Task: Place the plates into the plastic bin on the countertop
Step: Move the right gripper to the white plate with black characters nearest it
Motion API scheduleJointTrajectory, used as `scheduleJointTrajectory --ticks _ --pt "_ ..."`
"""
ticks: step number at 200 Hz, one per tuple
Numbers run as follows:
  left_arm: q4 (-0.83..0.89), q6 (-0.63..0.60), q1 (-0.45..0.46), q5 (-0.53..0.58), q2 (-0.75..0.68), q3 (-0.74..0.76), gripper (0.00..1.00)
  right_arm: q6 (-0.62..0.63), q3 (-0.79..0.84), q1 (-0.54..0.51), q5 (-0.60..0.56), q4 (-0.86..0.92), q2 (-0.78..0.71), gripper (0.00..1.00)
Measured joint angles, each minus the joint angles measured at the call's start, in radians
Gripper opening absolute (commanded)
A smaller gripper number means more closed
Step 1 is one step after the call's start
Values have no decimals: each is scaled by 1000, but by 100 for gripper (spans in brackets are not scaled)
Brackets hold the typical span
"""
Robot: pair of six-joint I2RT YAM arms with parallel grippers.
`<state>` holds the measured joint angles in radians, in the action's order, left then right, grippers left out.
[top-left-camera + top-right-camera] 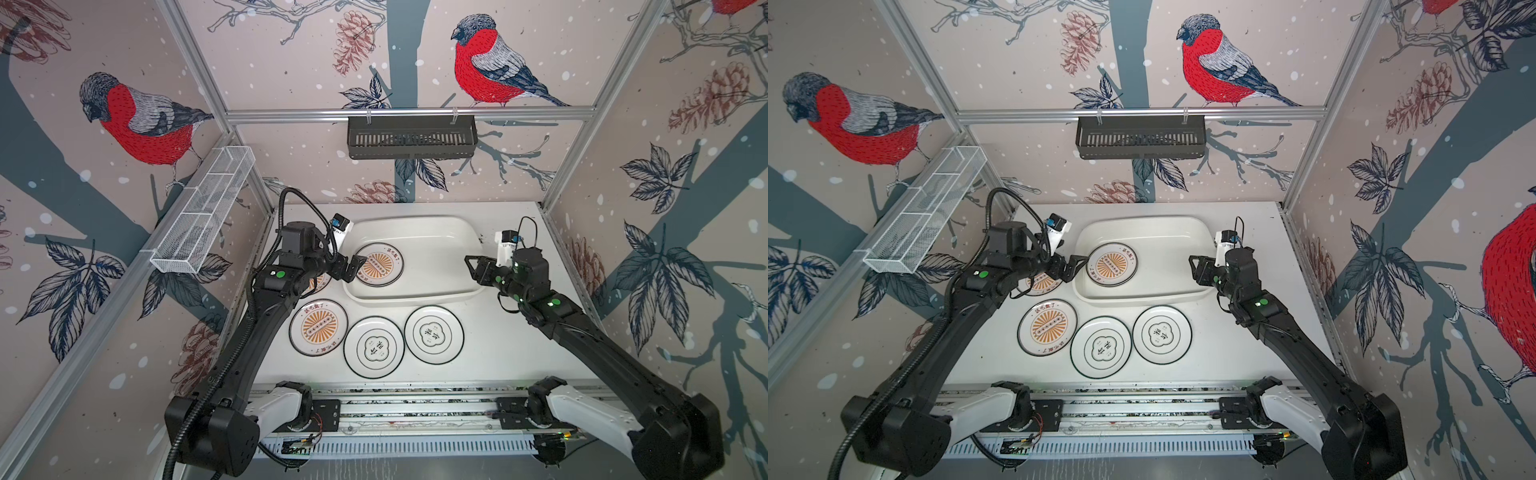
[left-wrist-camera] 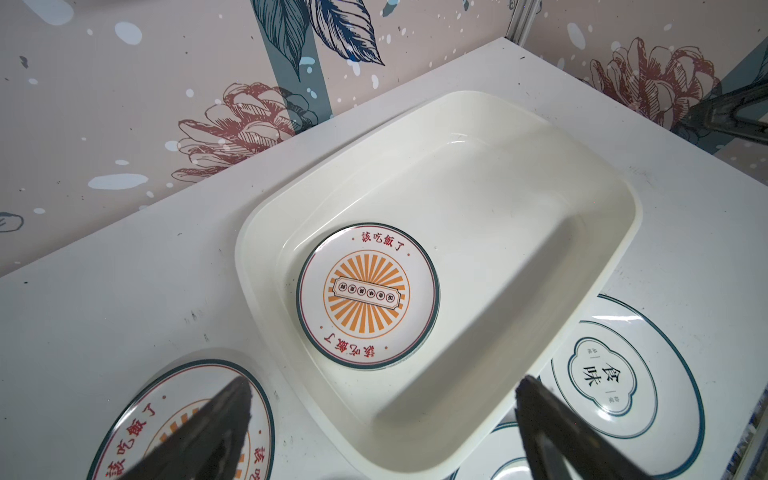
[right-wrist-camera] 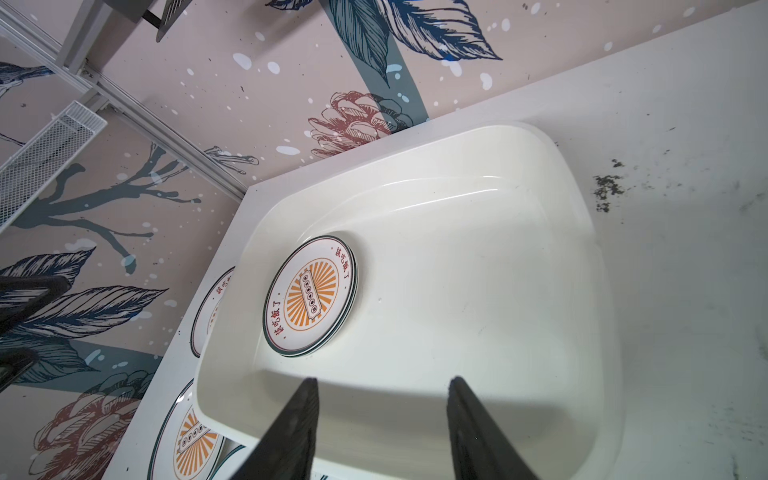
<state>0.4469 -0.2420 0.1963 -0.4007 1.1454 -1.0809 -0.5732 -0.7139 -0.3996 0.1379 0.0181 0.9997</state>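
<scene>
The sunburst plate [image 2: 367, 296] in the bin [image 2: 498, 199] reads 該吃飯了 twice in red; the emblem plate [image 2: 604, 374] reads 食味.

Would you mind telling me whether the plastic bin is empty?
Not empty: a sunburst plate lies flat inside the plastic bin, apparently atop others.
</scene>
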Motion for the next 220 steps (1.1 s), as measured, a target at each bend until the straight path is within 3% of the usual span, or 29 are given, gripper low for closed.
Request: scheduleJointTrajectory --ticks 46,104,162,220 --pt "-2 7 1 -16 -57 54 99 0 90 15 -7 19 -95 56" --pt "-46 7 1 74 -76 57 98 -4 140 27 -7 106 -181 54" --pt "-38 73 1 -53 -15 16 98 -35 193 27 82 203 -344 54" --pt "-37 104 1 -126 -38 33 98 -83 295 24 217 295 -380 49"
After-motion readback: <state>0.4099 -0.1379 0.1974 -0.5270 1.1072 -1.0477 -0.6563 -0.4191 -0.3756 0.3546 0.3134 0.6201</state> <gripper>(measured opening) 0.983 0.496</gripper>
